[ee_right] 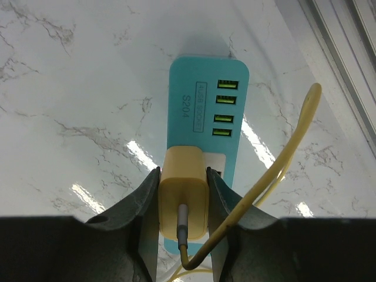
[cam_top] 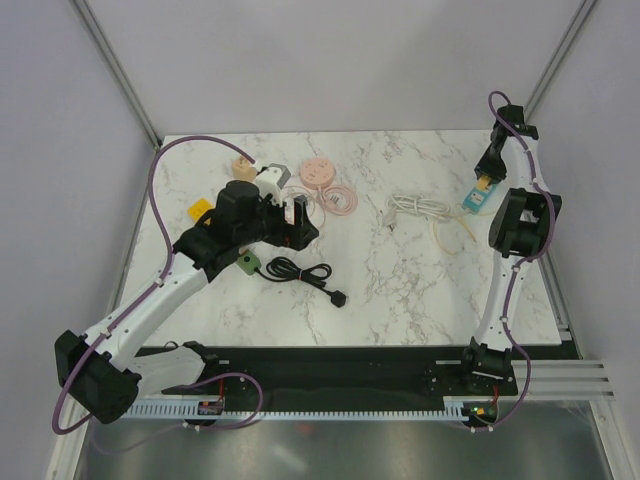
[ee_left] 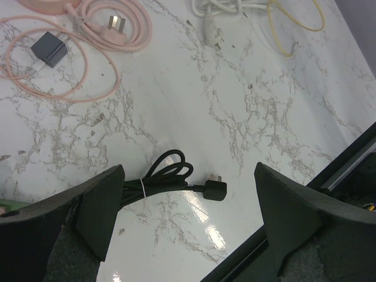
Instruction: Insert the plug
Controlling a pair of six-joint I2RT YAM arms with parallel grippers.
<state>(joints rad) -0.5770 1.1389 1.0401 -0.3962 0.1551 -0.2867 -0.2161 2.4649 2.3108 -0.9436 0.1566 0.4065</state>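
Over teal strip (ee_right: 202, 88), right jaws pinching yellow plug (ee_right: 183, 188), left jaws wide

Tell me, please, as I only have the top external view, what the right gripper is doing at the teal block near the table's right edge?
Observer: The right gripper is shut on a yellow plug, clamping its two sides.
Operator: Thank you. Is the plug at the block?
Observer: Yes, it sits on the teal power strip, towards the end farthest from the camera, beyond four USB ports. I cannot tell whether the prongs are in.
Operator: And the other arm, please?
Observer: The left gripper is open and empty, above a black plug lying on the table.
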